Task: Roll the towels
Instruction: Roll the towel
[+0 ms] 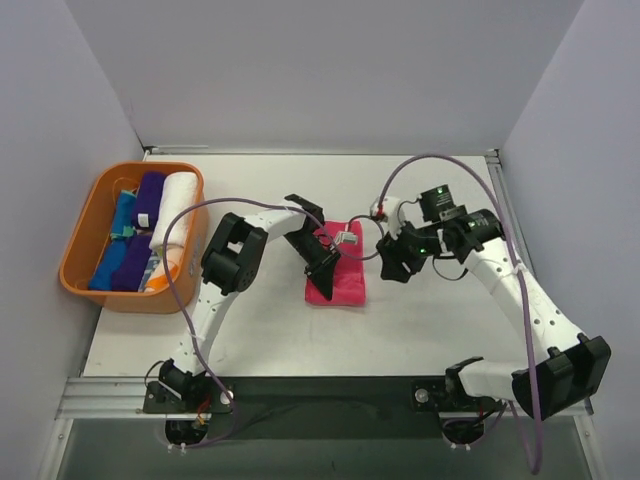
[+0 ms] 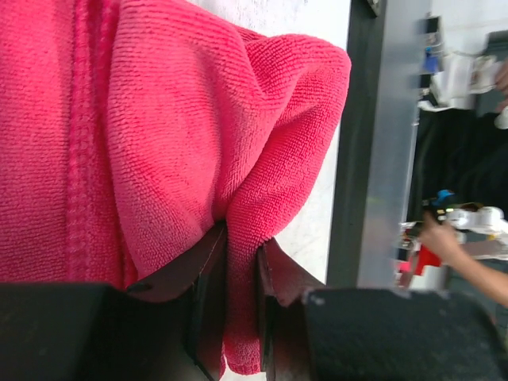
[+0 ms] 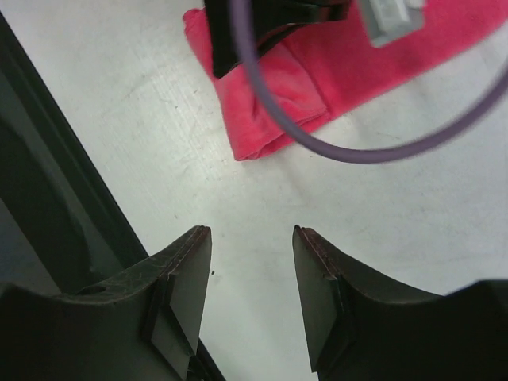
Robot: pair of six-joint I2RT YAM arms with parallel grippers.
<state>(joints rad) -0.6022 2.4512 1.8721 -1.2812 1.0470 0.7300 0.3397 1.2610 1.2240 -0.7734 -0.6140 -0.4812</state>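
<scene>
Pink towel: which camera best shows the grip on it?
Left wrist: the pink towel fills much of the frame, a fold pinched in the left gripper. Top external shows it small, lying flat, partly under that gripper. Right wrist catches only one end, behind a cable.

Bolted to the aluminium rail (image 1: 100, 397) on black bases (image 1: 172, 383): left arm (image 1: 205, 310) and right arm (image 1: 530, 305), shelled in white with rows of small dark screw holes and boxy black joint housings (image 1: 232, 258). Trailed beyond the rail by looping lilac cables (image 1: 437, 156); dotted with green indicator lights (image 1: 437, 192) far from the rail. Tipped with matt black, wedge-shaped fingers (image 3: 178, 274) on left gripper (image 2: 242, 254) and right gripper (image 3: 252, 234), edges scuffed.
</scene>
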